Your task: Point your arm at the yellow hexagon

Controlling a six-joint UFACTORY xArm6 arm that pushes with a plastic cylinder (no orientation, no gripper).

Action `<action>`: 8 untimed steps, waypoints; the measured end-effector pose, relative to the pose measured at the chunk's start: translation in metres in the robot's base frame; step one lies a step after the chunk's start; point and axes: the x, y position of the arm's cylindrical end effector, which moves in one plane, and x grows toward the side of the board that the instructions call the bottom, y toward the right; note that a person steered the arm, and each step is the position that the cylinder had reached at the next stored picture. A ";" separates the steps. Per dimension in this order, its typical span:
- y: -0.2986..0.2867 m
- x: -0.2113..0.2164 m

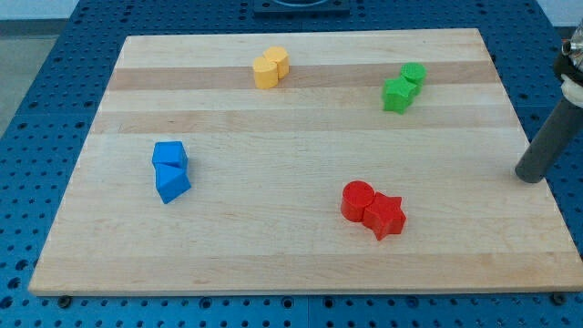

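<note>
Two yellow blocks touch each other near the view's top centre; the yellow hexagon is the upper right one, with another yellow block at its lower left. My tip rests at the board's right edge, far to the right of and below the yellow pair. The rod rises from it toward the view's upper right.
A green pair sits at the upper right. A red cylinder touches a red star at lower centre-right. Two blue blocks sit at the left. The wooden board lies on a blue perforated table.
</note>
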 end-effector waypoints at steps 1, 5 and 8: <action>0.000 0.000; -0.016 0.000; -0.151 0.005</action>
